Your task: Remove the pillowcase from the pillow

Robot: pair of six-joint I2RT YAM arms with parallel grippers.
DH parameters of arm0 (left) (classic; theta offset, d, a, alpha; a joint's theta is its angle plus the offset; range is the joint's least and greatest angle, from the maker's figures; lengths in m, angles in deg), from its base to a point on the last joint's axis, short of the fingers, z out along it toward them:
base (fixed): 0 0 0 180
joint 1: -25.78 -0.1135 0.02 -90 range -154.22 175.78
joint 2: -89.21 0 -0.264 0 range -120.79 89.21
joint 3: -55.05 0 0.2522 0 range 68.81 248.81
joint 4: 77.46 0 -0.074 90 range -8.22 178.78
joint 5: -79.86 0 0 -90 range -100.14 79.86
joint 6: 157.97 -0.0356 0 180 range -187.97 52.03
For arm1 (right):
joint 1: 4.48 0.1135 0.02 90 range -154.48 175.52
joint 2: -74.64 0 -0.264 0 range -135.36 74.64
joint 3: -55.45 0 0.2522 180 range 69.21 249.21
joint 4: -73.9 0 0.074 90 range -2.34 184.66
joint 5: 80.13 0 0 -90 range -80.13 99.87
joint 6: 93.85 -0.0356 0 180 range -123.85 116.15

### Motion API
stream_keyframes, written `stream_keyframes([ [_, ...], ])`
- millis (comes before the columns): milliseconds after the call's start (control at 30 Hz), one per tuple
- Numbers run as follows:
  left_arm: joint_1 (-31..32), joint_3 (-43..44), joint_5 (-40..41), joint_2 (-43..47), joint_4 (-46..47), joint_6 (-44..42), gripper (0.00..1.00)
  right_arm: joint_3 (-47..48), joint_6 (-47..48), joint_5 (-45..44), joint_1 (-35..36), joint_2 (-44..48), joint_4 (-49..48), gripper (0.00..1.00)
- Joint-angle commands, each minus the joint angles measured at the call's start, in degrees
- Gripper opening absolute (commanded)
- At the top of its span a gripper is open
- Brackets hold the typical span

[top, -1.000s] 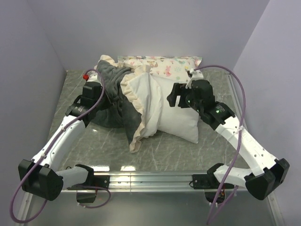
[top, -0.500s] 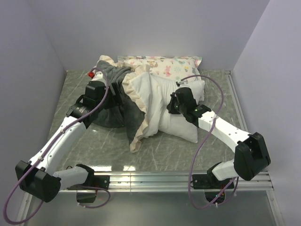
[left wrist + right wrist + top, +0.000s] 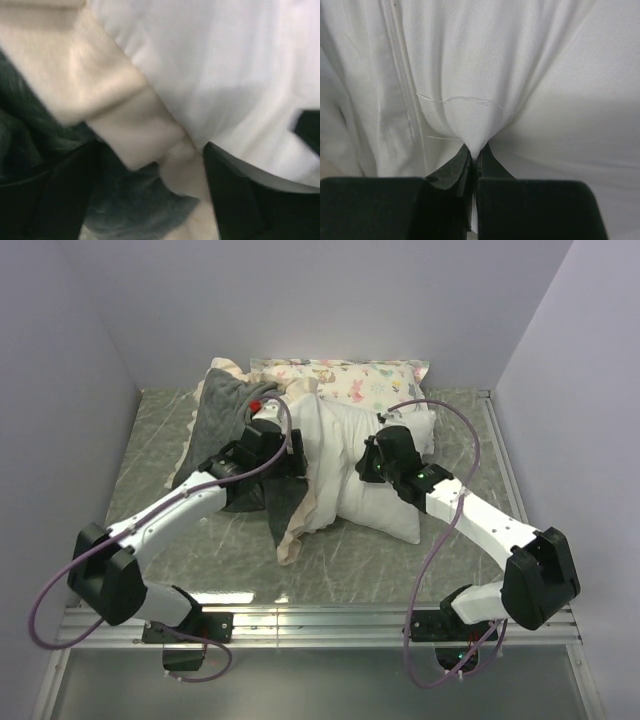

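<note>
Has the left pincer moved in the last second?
Yes. The left pincer swung right, away from the left wall, toward the pillow.

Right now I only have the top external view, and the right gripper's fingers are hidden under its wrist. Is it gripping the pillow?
Observer: Yes. In the right wrist view the right gripper is shut on a pinch of the pillow, and the white fabric puckers into it.
Operator: And the left gripper?
Observer: The left wrist view, though blurred, shows the left gripper open, with the cream frill of the pillowcase lying between its fingers.
Operator: Anything near the right pinch?
Observer: A stitched seam runs up the pillow just left of it.
</note>
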Motion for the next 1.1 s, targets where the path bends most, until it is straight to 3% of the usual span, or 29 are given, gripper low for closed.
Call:
stream_keyframes([
  [0, 0.0, 4.2, 8.3, -3.8, 0.8, -0.9, 0.84, 0.9, -0.8, 0.8, 0.8, 2.5, 1.1, 0.0],
  [33, -0.3, 5.1, 11.0, -4.5, -0.5, -0.5, 0.49, 1.3, -0.6, -1.2, 0.7, 3.4, 1.9, 0.0],
  [67, -0.5, 6.7, 16.9, -5.1, -3.6, 0.0, 0.31, 2.2, -0.3, -2.1, 0.8, 3.6, 3.5, 0.0],
  [133, -2.5, 7.7, 21.5, -4.7, -6.0, 0.4, 0.0, 3.4, 0.5, -4.1, 0.4, 4.9, 5.5, 0.0],
  [200, -7.4, 8.1, 23.8, -2.6, -8.0, 0.7, 0.0, 4.6, 0.9, -4.9, -1.3, 6.3, 7.2, 0.0],
  [500, -31.6, 5.7, 18.4, 4.1, -9.4, -0.4, 0.0, 9.4, 1.4, 0.1, -14.8, 14.4, 12.2, 0.0],
  [600, -38.1, 4.6, 12.4, 4.9, -9.0, 0.9, 0.0, 11.6, 1.9, 0.6, -18.5, 15.6, 14.1, 0.0],
  [733, -40.1, 2.8, 9.5, 5.6, -9.0, -0.2, 0.0, 12.1, 2.2, 4.7, -25.9, 16.4, 14.5, 0.0],
  [867, -40.0, -0.4, -0.5, 4.2, -8.3, -0.9, 0.01, 10.8, 2.3, 9.3, -26.2, 16.0, 13.3, 0.0],
  [1000, -37.6, -7.0, -6.3, 4.4, -2.8, 2.3, 0.01, 8.8, 4.5, 7.5, -19.7, 16.2, 12.7, 0.0],
  [1067, -36.3, -9.3, -6.3, 4.2, -2.1, 3.6, 0.0, 8.5, 6.8, -0.7, -12.7, 17.0, 13.0, 0.11],
])
